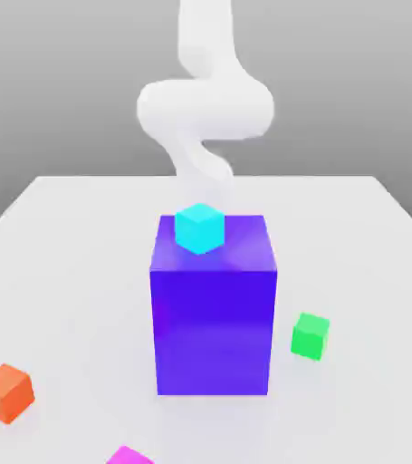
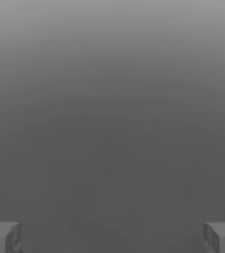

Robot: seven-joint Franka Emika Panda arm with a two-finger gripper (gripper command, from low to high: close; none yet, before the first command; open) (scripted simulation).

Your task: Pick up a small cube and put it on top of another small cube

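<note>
Starting nearest in the exterior view, the small magenta-pink cube [image 1: 129, 455] lies at the front edge of the white table [image 1: 64, 236], cut off by the picture's lower border so that little more than its top face shows. Just behind it, toward the exterior view's left, sits an orange-red cube [image 1: 5, 392], flat-shaded and sharp-edged, well apart from the rest. Farther in, toward the exterior view's right, the bright green cube [image 1: 310, 335] rests on the table just beside the big blue-purple block [image 1: 213, 308] without touching it. That block stands upright in the middle, a tall smooth box with a slight sheen on its front face, and carries a cyan cube [image 1: 199, 227] on the near part of its top. Behind the block the white arm [image 1: 205, 100] rises in rounded, tube-like curves against a plain grey backdrop, its lower end hidden by the block and the cyan cube. The hand view gives what the exterior view hides: the gripper [image 2: 112, 237] with its two grey, blocky fingertips [image 2: 3, 237] far apart at opposite sides of the picture, spread wide and holding nothing, facing an even grey gradient. All the cubes are matte, single-coloured solids with crisp corners, and the table is a flat, pale, unmarked surface.
</note>
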